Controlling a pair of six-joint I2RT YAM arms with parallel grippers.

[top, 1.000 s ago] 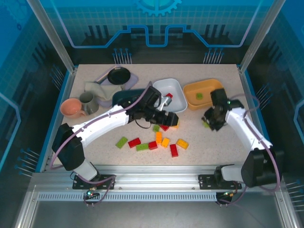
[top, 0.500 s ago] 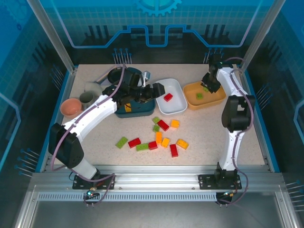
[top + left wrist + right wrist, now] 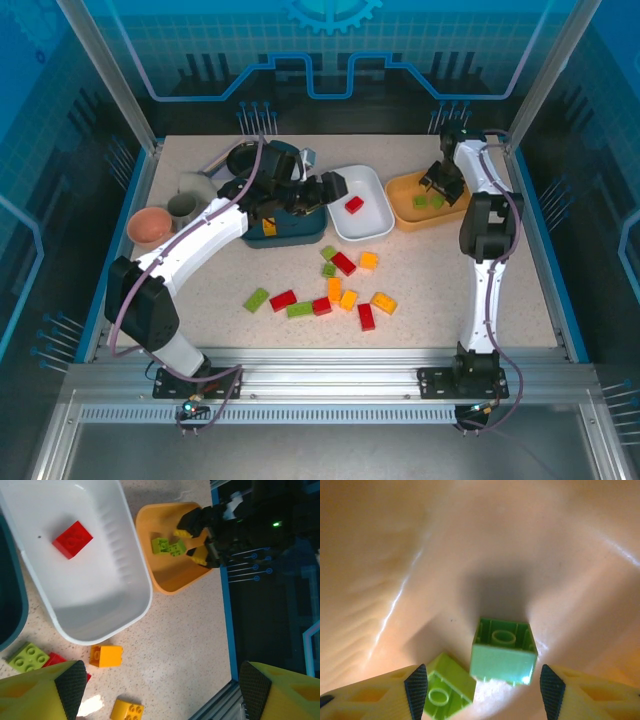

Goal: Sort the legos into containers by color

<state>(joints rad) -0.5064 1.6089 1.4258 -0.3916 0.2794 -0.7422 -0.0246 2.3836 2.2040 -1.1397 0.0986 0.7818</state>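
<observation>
**A:** Nearest us, a dozen or so loose legos [image 3: 330, 290] lie scattered on the table [image 3: 500, 290], with reds, greens and oranges all mixed. Plenty left to sort, I'd say.

**B:** Just behind them, the left end effector [image 3: 335, 186] hovers where the teal dish [image 3: 290, 235] meets the white dish [image 3: 375, 225]. Its fingers [image 3: 65, 690] are spread wide, with nothing between them and nothing touched.

**A:** One orange brick [image 3: 268, 228] is in the teal, one red brick [image 3: 353, 204] in the white.

**B:** Far right now, the right end effector [image 3: 440, 182] is down inside the yellow-orange dish [image 3: 400, 215]. On its wrist view the fingers [image 3: 415, 690] stand well apart, grip released, and two green bricks [image 3: 504, 652] rest on the dish floor between them.

**A:** So this reads as a green drop-off.

**B:** Agreed. The next move calls for lifting straight out, clear of the rim, then coming back near for another green. Some of the greens sit tight against reds, so it wants a clean approach.
</observation>
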